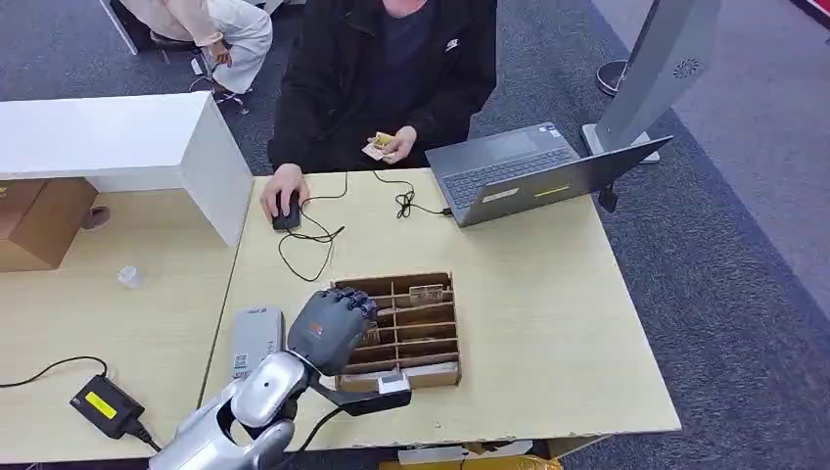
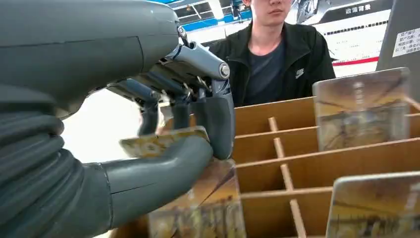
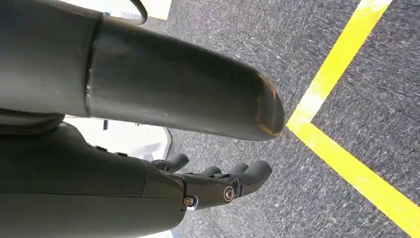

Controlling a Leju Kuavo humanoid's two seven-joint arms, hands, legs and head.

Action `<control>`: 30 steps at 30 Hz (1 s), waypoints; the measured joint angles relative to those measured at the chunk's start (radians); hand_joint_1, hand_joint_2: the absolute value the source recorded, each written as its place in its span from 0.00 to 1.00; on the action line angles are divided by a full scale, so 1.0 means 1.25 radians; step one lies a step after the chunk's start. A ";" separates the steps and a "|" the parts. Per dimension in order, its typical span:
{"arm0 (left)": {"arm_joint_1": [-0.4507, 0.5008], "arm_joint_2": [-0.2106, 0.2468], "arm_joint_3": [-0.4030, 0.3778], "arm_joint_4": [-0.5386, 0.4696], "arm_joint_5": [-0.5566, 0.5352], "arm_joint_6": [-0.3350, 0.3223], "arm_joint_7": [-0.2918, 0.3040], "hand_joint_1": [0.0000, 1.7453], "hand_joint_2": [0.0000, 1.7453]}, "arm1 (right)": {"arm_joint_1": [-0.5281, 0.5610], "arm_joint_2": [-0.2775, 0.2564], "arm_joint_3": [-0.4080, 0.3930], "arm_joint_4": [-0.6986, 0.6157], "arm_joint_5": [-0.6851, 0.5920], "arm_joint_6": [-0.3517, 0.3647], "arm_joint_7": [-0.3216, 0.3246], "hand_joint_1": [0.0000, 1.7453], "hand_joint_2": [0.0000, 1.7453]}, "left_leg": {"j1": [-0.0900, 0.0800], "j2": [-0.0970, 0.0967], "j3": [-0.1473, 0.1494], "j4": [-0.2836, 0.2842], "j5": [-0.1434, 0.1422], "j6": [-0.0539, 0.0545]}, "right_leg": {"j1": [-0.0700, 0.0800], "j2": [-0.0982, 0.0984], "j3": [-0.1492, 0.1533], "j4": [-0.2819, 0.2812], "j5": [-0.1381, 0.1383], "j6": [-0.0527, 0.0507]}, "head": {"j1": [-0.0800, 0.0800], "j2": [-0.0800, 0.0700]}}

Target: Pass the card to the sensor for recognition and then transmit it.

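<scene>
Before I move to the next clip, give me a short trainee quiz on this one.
1. True or false: the left hand pinches a card over the wooden tray.
2. Which of the person's hands rests on the mouse? A) the one beside the white box B) the one next to the laptop
3. Fill in: the right hand hangs over grey carpet with a ____ line.

Key: 1 true; 2 A; 3 yellow.
</scene>
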State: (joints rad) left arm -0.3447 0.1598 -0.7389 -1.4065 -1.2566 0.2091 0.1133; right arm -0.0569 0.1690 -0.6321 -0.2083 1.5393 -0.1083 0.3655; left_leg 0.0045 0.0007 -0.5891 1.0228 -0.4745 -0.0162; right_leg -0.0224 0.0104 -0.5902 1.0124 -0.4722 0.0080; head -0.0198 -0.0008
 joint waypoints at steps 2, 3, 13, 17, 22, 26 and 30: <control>0.000 0.001 0.000 0.000 0.000 0.002 0.000 1.00 1.00 | 0.000 0.000 0.000 0.000 0.000 0.000 0.000 0.00 0.00 | 0.000 0.000 0.000 0.000 0.000 0.000 | 0.000 0.000 0.000 0.000 0.000 0.000 | 0.000 0.000; 0.000 0.001 0.000 0.000 0.000 0.002 0.000 1.00 1.00 | 0.000 0.000 0.000 0.000 0.000 0.000 0.000 0.00 0.00 | 0.000 0.000 0.000 0.000 0.000 0.000 | 0.000 0.000 0.000 0.000 0.000 0.000 | 0.000 0.000; 0.001 0.002 0.000 -0.001 0.005 0.024 0.002 1.00 1.00 | 0.000 0.000 0.000 0.000 0.005 0.000 0.000 0.00 0.00 | 0.000 0.000 0.000 0.000 0.000 0.000 | 0.000 0.000 0.000 0.000 0.000 0.000 | 0.000 0.000; 0.006 0.003 0.005 -0.001 0.007 0.046 0.007 1.00 1.00 | 0.000 0.000 0.000 0.000 0.005 -0.002 0.000 0.00 0.00 | 0.000 0.000 0.000 0.000 0.000 0.000 | 0.000 0.000 0.000 0.000 0.000 0.000 | 0.000 0.000; 0.024 0.003 0.038 -0.012 -0.030 0.143 0.019 1.00 1.00 | 0.000 0.000 -0.001 0.000 0.005 -0.007 -0.001 0.00 0.00 | 0.000 0.000 0.000 0.000 0.000 0.000 | 0.000 0.000 0.000 0.000 0.000 0.000 | 0.000 0.000; 0.046 0.004 0.073 -0.041 -0.064 0.234 0.017 1.00 1.00 | 0.000 0.000 -0.002 0.000 0.006 -0.008 -0.001 0.00 0.00 | 0.000 0.000 0.000 0.000 0.000 0.000 | 0.000 0.000 0.000 0.000 0.000 0.000 | 0.000 0.000; 0.068 0.005 0.101 -0.074 -0.093 0.309 0.009 1.00 1.00 | 0.000 0.000 -0.002 0.000 0.007 -0.009 -0.001 0.00 0.00 | 0.000 0.000 0.000 0.000 0.000 0.000 | 0.000 0.000 0.000 0.000 0.000 0.000 | 0.000 0.000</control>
State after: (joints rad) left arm -0.2594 0.1663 -0.6122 -1.4996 -1.3730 0.5952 0.1247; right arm -0.0568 0.1690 -0.6340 -0.2083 1.5476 -0.1198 0.3647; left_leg 0.0044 0.0008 -0.5892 1.0228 -0.4745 -0.0161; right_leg -0.0224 0.0103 -0.5898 1.0125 -0.4723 0.0080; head -0.0198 -0.0008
